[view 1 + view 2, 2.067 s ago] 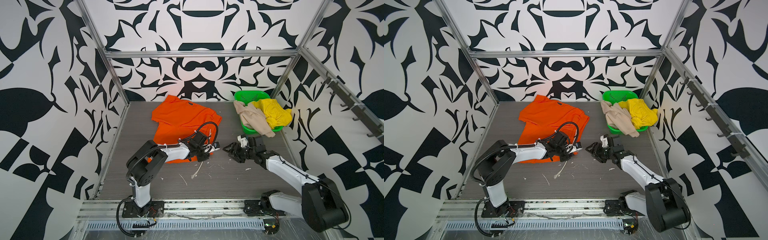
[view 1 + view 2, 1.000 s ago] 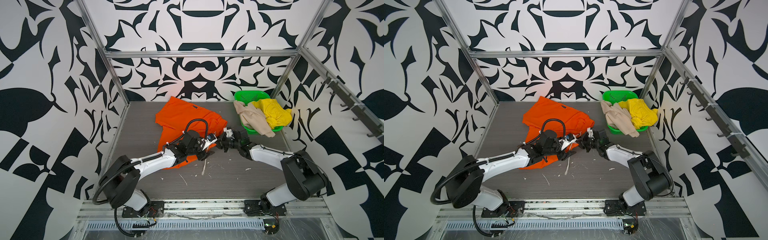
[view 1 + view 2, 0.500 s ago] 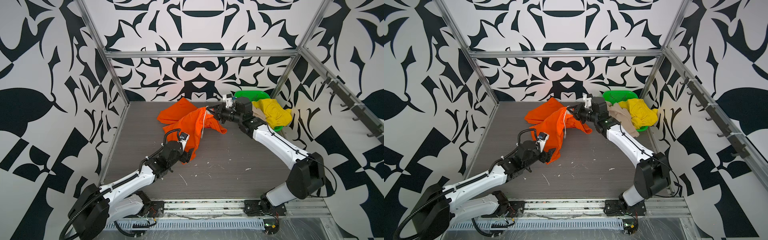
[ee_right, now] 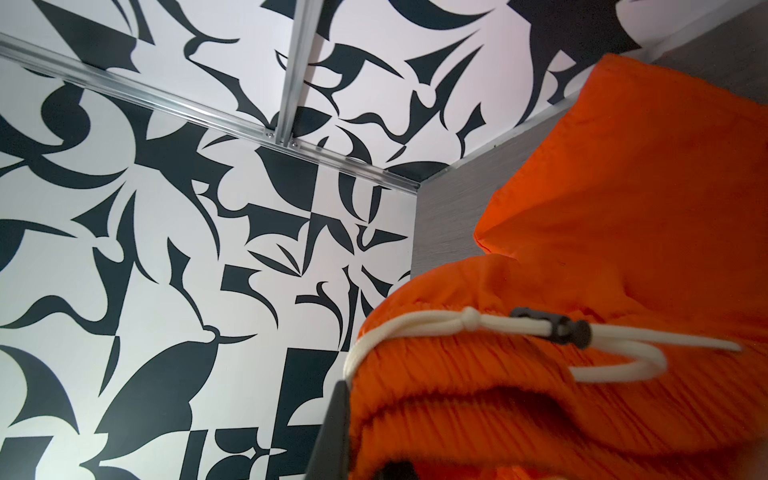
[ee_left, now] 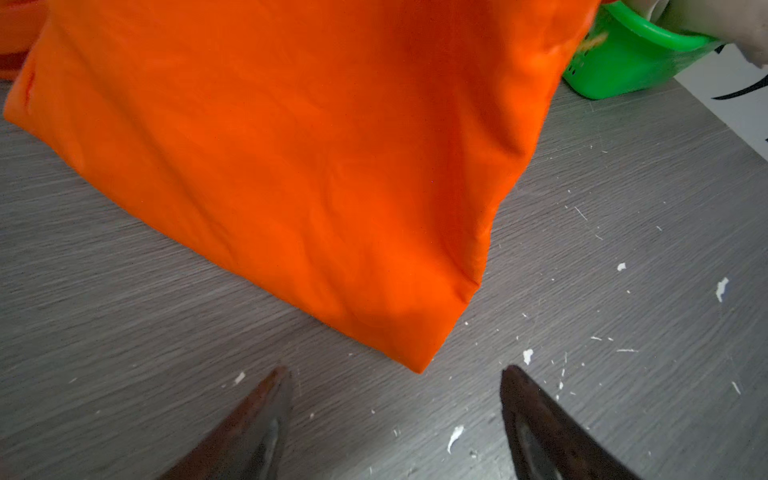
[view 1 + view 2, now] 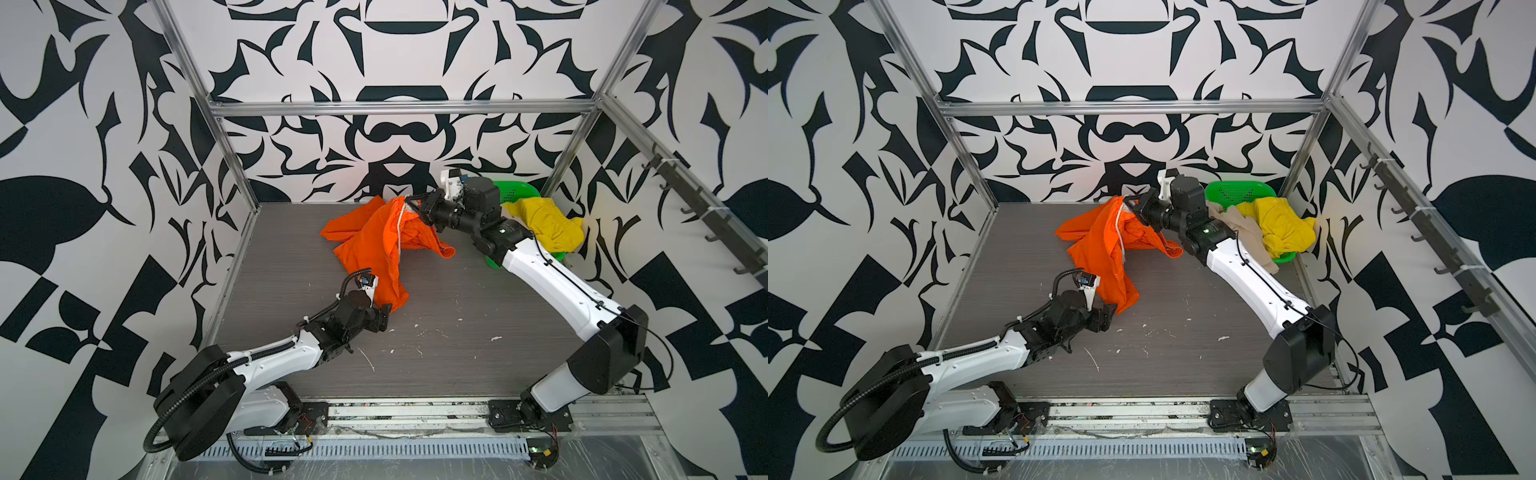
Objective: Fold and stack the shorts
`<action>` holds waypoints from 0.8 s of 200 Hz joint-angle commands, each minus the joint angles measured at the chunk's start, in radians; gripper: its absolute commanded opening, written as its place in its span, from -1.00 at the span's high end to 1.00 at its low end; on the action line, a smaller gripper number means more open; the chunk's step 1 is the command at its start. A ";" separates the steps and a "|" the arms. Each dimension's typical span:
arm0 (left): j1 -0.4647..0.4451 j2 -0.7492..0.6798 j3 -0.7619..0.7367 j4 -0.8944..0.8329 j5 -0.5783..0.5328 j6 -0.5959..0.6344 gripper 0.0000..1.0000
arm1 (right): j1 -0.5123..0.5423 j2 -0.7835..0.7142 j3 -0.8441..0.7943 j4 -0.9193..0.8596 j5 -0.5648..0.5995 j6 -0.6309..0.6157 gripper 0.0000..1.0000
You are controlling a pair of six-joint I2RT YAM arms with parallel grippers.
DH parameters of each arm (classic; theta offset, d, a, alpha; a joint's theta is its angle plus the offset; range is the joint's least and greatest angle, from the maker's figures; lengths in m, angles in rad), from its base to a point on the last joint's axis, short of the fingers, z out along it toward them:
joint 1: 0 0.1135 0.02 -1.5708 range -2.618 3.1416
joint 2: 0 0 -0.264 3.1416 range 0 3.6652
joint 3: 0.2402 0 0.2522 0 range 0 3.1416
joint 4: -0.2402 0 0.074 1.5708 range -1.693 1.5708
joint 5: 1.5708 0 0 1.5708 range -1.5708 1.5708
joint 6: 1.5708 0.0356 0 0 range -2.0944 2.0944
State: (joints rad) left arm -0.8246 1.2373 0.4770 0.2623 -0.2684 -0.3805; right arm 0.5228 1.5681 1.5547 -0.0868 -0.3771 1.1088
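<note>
Orange shorts [image 6: 376, 249] are rising off the desk [image 6: 457, 353] since the last frame. Your right claw [image 6: 410, 204] is clamping the waistband [image 4: 498, 395]. Your left claw [image 5: 394, 374] is hanging open by the hem [image 5: 415, 349]. Spreading step. Next, you're pinching that corner.

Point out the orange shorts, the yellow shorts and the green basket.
orange shorts [image 6: 374, 249]: top view, middle of the draped cloth.
yellow shorts [image 6: 544, 222]: top view, middle of the bunched heap.
green basket [image 6: 1237, 192]: top view, perforated far wall.
</note>
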 commanded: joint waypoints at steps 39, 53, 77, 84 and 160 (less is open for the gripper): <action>-0.004 0.029 -0.041 0.193 -0.058 -0.110 -0.66 | 0.036 -0.006 0.245 -0.006 0.141 -0.108 0.86; -0.004 0.063 -0.049 0.235 -0.057 -0.119 -0.66 | 0.044 0.008 0.290 -0.021 0.158 -0.125 0.86; -0.005 0.093 -0.059 0.328 -0.022 -0.117 -0.66 | 0.054 0.037 0.363 -0.054 0.181 -0.154 0.86; -0.005 0.101 -0.063 0.354 -0.011 -0.116 -0.66 | 0.057 0.045 0.378 -0.058 0.184 -0.158 0.87; -0.017 0.264 -0.020 0.506 -0.010 -0.093 -0.67 | 0.088 0.091 0.503 -0.107 0.215 -0.198 0.88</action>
State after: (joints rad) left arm -0.8383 1.4475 0.4271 0.6613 -0.2657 -0.4725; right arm 0.5953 1.6989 1.9751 -0.2440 -0.1909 0.9565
